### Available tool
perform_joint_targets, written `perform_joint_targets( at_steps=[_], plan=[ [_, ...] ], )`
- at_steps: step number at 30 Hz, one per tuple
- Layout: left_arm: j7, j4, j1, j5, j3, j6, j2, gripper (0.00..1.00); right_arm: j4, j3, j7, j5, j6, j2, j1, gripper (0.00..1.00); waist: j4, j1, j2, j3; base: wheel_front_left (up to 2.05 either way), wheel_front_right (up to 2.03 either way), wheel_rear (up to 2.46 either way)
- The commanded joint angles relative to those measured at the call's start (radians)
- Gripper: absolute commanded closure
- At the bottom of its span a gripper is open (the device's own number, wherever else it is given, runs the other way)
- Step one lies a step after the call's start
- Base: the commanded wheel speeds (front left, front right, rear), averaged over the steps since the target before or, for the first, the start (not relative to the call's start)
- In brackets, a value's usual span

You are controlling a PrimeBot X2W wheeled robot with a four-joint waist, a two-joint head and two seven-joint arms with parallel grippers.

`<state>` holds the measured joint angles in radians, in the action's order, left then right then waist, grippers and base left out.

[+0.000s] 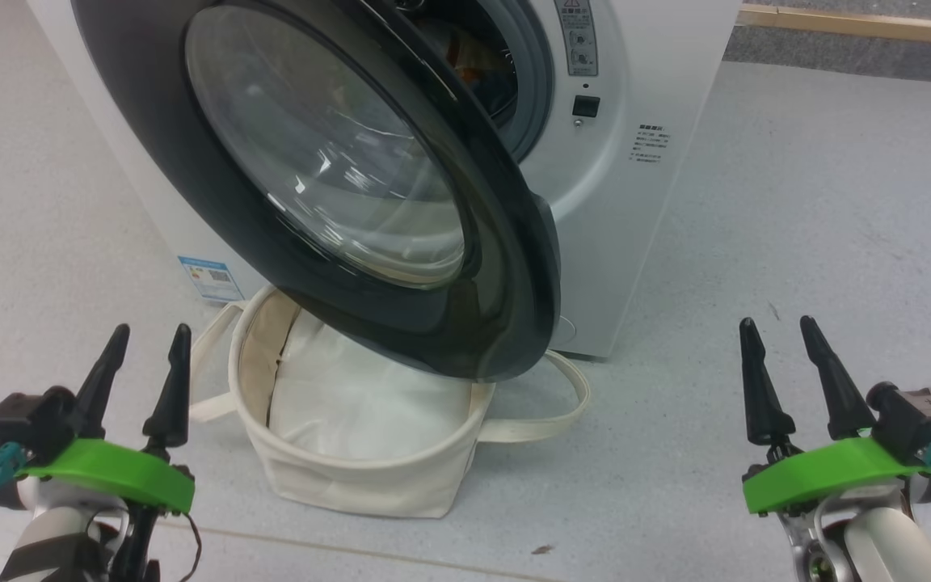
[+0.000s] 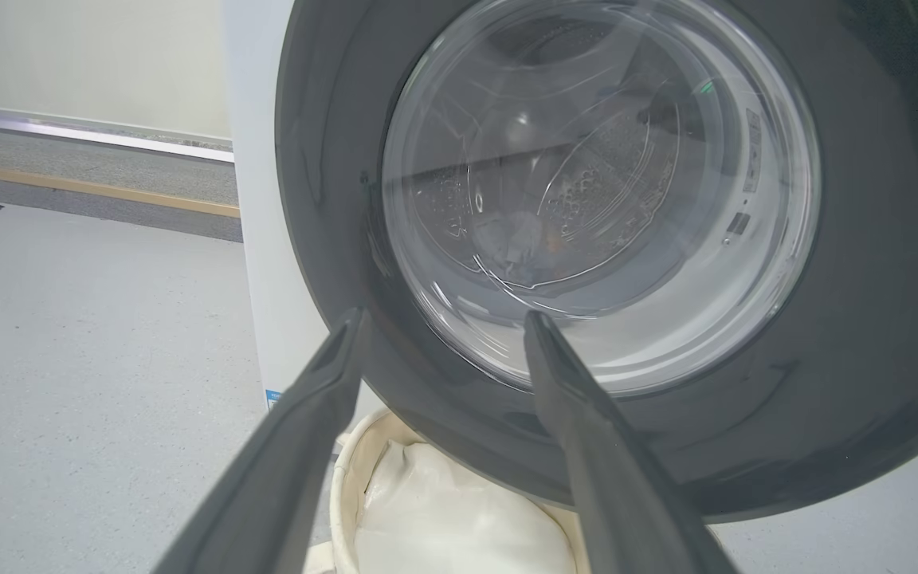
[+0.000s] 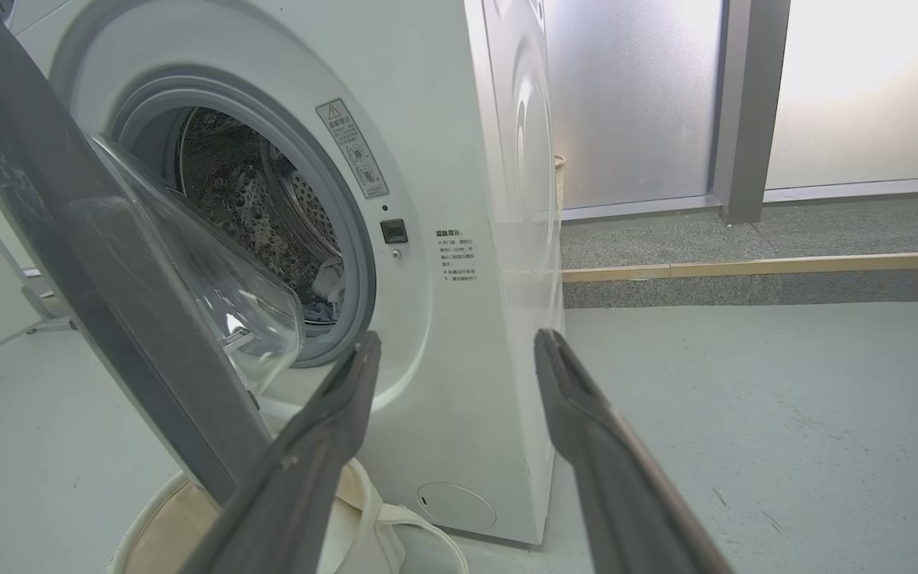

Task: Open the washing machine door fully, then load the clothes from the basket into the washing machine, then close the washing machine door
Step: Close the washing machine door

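Note:
The white washing machine (image 1: 643, 194) stands ahead with its door (image 1: 514, 242) swung partly out, the black rim hanging over the basket (image 1: 352, 477). Through the door's glass bowl (image 2: 586, 199) and the grey ring, some light blue and orange clothes (image 3: 330, 283) lie in the steel drum. In the head view a bit of the clothes (image 1: 473, 56) shows behind the rim. My left gripper (image 1: 150, 331) is open at the lower left, short of the basket, pointing at the door (image 2: 865, 359). My right gripper (image 1: 777, 322) is open at the lower right, aimed at the machine's front corner (image 3: 467, 359).
Only a plain white lining shows in the basket, whose loop handles (image 1: 562, 404) lie on the grey floor. A blue label (image 1: 208, 279) sits low on the machine. A wooden strip (image 3: 786, 263) and frosted panels (image 3: 634, 96) run behind it.

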<state>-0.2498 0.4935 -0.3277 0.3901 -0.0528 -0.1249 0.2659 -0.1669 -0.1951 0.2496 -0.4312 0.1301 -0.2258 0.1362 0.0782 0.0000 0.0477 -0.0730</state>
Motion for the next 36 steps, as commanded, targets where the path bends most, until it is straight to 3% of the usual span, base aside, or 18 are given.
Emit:
perform_joint_targets(
  at_steps=[1,2,3,12,21,27,36],
  plan=[
    [-0.012,-0.028,-0.042,0.003,0.040,-0.006,0.034,0.00,0.028,-0.020,0.012,-0.004,0.001,-0.007,0.007,0.29,0.000,0.0000,0.0000,0.001,0.00,0.00,0.00],
    [-0.012,-0.029,-0.043,0.003,0.041,-0.006,0.036,0.00,0.025,-0.020,0.012,-0.008,0.001,-0.007,0.007,0.91,0.000,0.0000,0.0000,0.002,0.00,0.00,0.00],
    [-0.012,-0.032,-0.044,0.003,0.042,-0.006,0.038,0.00,0.020,-0.022,0.012,-0.013,0.001,-0.008,0.005,1.00,0.001,0.0000,0.0000,0.003,0.00,0.00,0.00],
    [-0.012,-0.040,-0.050,0.022,0.055,-0.006,0.068,0.00,0.109,-0.081,0.012,-0.033,0.001,0.003,0.053,1.00,0.009,0.0000,0.0000,0.006,0.00,0.00,0.00],
    [-0.012,-0.013,-0.067,0.029,0.062,-0.006,0.078,0.00,0.138,-0.292,0.012,-0.015,0.001,-0.019,0.087,1.00,0.065,0.0000,0.0000,0.019,0.00,0.00,0.00],
    [-0.012,-0.003,-0.079,0.038,0.050,-0.006,0.075,0.00,0.058,-0.374,0.012,-0.033,0.001,-0.004,0.136,1.00,0.111,0.0000,0.0000,0.012,0.00,0.00,0.00],
    [-0.012,-0.010,-0.104,0.052,0.009,-0.006,0.074,0.00,-0.116,-0.308,0.012,0.045,0.001,0.064,0.237,1.00,0.174,0.0000,0.0000,-0.026,0.00,0.00,0.00]
  ],
)
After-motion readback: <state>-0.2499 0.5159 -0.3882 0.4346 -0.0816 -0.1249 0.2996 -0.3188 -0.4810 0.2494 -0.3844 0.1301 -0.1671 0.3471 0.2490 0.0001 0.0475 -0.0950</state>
